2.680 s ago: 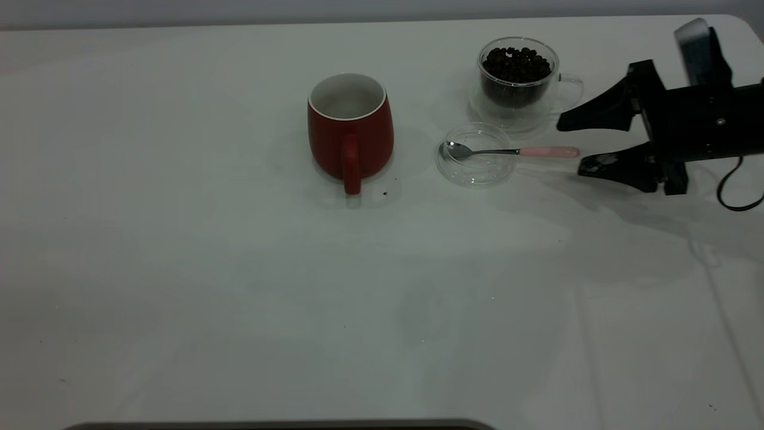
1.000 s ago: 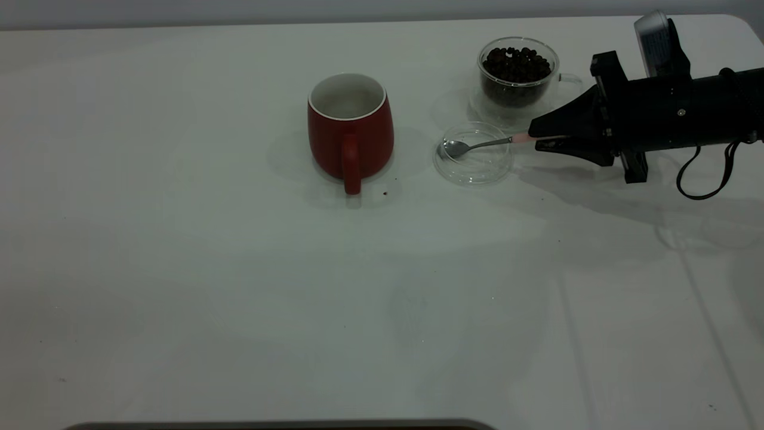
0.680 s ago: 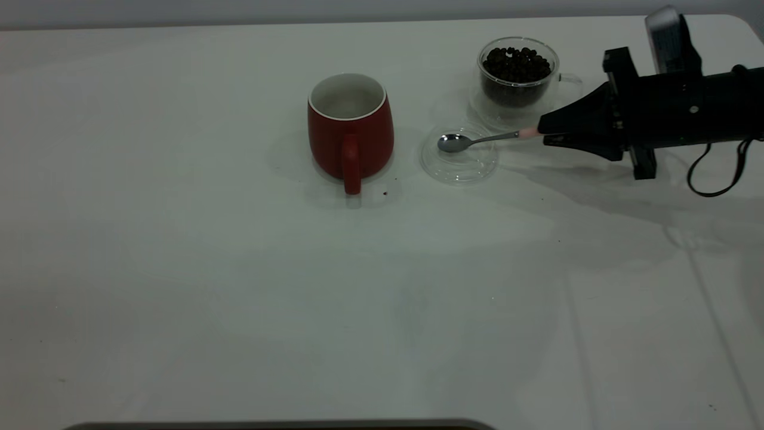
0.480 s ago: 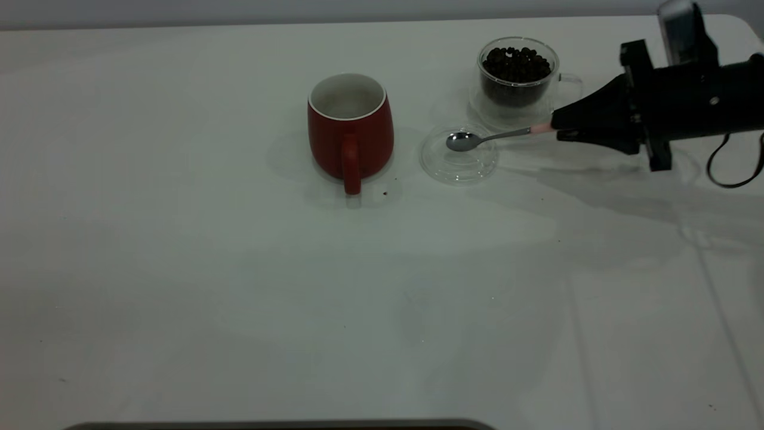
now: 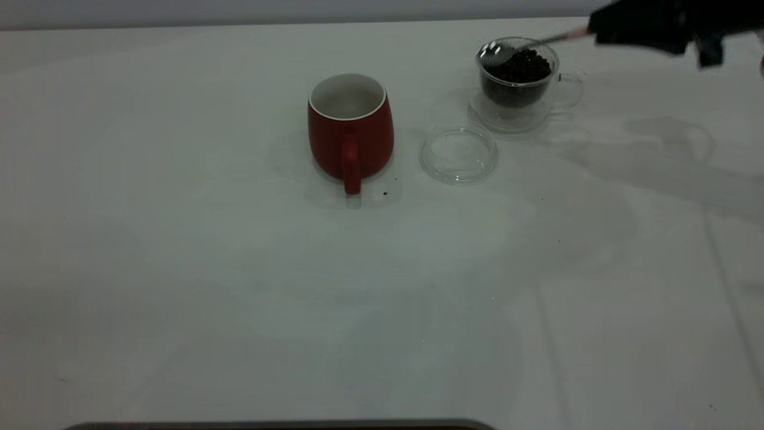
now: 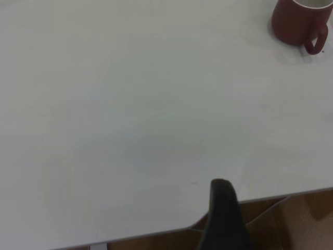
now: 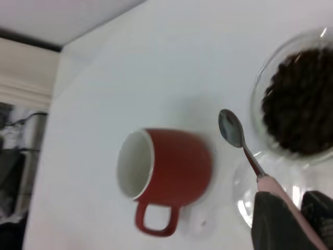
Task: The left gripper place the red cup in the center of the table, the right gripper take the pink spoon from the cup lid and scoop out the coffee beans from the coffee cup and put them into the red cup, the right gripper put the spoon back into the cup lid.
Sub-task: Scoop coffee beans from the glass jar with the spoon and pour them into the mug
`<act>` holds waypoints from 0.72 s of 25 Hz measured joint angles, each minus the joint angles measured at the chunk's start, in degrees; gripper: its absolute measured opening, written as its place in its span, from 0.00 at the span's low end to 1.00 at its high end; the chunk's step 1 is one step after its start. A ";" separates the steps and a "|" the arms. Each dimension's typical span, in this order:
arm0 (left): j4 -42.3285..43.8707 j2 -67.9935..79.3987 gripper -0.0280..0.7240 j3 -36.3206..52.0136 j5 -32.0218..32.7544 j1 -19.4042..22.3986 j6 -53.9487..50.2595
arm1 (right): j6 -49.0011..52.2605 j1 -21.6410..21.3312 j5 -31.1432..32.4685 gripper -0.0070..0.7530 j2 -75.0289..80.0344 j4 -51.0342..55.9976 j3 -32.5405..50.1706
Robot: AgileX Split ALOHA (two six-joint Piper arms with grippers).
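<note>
Pink spoon [image 5: 525, 45] hangs in the air, raised above the coffee cup [image 5: 518, 83], with its shiny bowl over the far left part of the cup's rim and its handle running back into the right gripper [image 5: 597, 30]. That gripper reaches in from the upper right corner of the exterior view, high over the table [image 5: 239, 286], with its black fingers closed on the pale pink handle; in the right wrist view the two fingertips [image 7: 276, 219] pinch the handle end while the spoon's bowl [image 7: 231, 128] points out over the table between the red cup [image 7: 166, 174] and the glass cup of coffee beans [image 7: 299, 101].

Coffee beans [image 5: 518, 65] fill the glass cup nearly to its rim. The cup lid [image 5: 458, 153] lies flat on the table just in front of the coffee cup, with nothing in it. The red cup [image 5: 350, 128] stands upright near the middle of the table, to the left of the lid, handle toward the camera, white inside showing.

The left gripper [image 6: 223, 219] sits well back at the near table edge, seen only as one dark finger in its own wrist view, so whether it is open or closed cannot be told. The tabletop is white with a few small dark specks [image 5: 385, 193] beside the red cup, and soft arm shadows fall across its right side.
</note>
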 joint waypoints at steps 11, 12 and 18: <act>0.00 0.00 0.82 0.00 0.00 0.00 0.00 | 13.87 -1.54 -1.14 0.15 7.25 -13.58 -16.70; 0.00 0.00 0.82 0.00 0.00 0.00 0.00 | 14.11 -1.54 -1.09 0.15 7.93 -13.63 -17.64; 0.00 0.00 0.82 0.00 0.00 0.00 0.00 | 15.00 -1.54 -0.35 0.15 11.41 -13.65 -18.95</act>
